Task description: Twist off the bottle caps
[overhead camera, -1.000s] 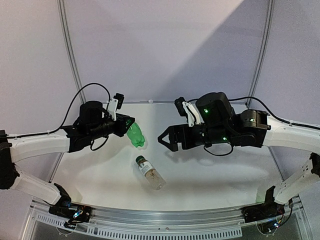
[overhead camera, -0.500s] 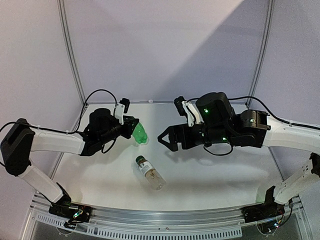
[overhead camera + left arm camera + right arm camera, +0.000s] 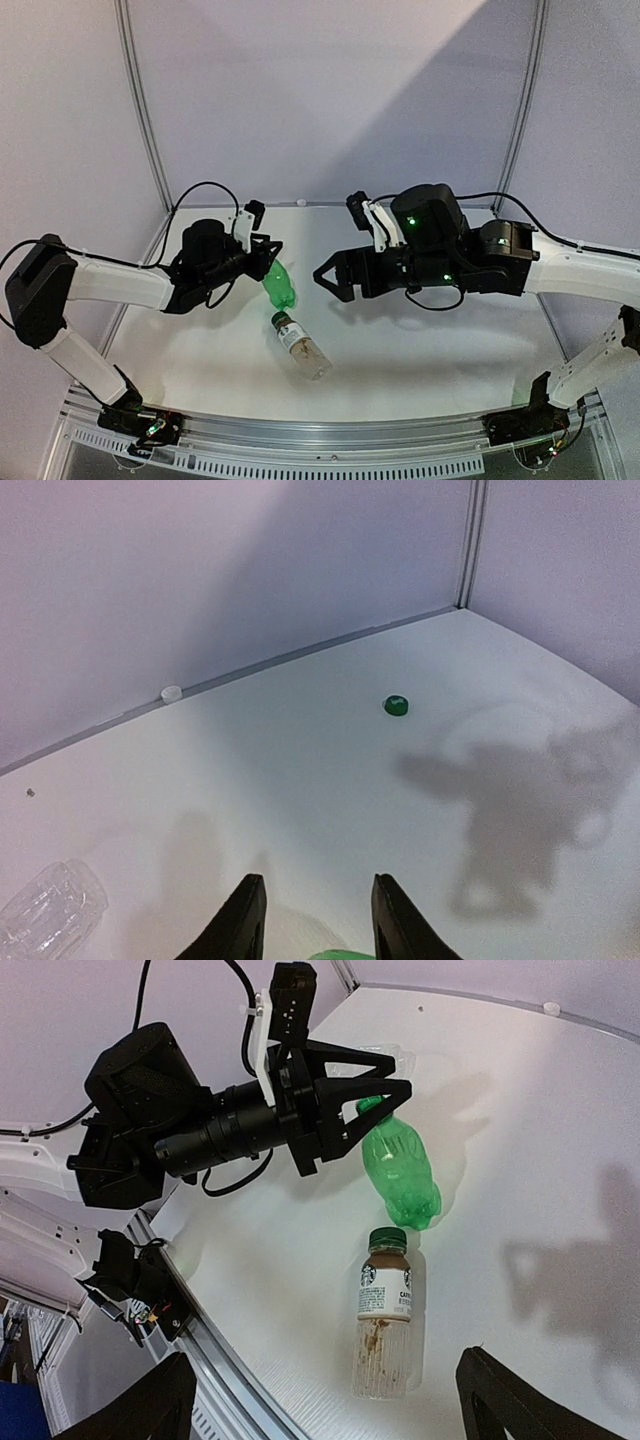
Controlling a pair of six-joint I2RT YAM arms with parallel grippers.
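My left gripper (image 3: 268, 252) is opening around the neck of the green bottle (image 3: 281, 286) and letting it go tilted, base down, next to the labelled bottle. In the left wrist view only a green edge (image 3: 345, 954) shows between the fingers. The green bottle (image 3: 401, 1168) has no cap on it. The labelled bottle (image 3: 299, 346) lies on the table with its dark green cap (image 3: 387, 1239) on. My right gripper (image 3: 329, 281) is open and empty, above the labelled bottle (image 3: 385, 1310). A loose green cap (image 3: 396, 706) and a white cap (image 3: 171, 692) lie near the back wall.
The clear ribbed bottle (image 3: 48, 918) lies on the table at the lower left of the left wrist view. The back wall and its seam (image 3: 300, 652) run close behind the caps. The table's near edge rail (image 3: 330, 440) lies in front of the labelled bottle.
My left arm has swung right and forward with the green bottle, whose base now hangs lower, close to the labelled bottle's cap. The right arm has barely moved.
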